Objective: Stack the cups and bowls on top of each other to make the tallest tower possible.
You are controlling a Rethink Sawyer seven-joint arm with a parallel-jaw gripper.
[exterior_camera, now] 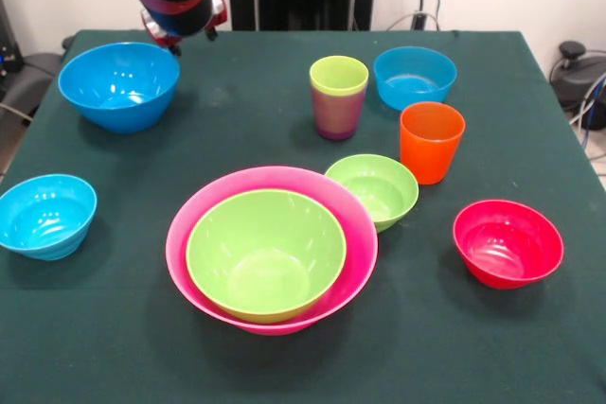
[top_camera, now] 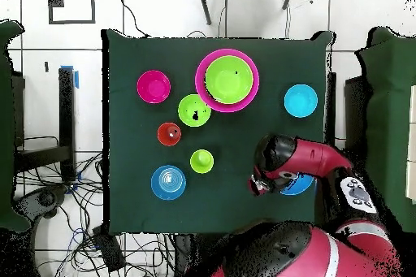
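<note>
Gripper point(exterior_camera: 180, 35) hangs just beside large blue bowl point(exterior_camera: 119, 84).

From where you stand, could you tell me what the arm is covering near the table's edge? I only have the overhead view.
Observer: A large blue bowl, upright and empty.
Operator: Thank you. Does the lime cup stand on its own?
Observer: No, the lime cup sits nested inside the purple cup, with only its rim showing above it.
</note>
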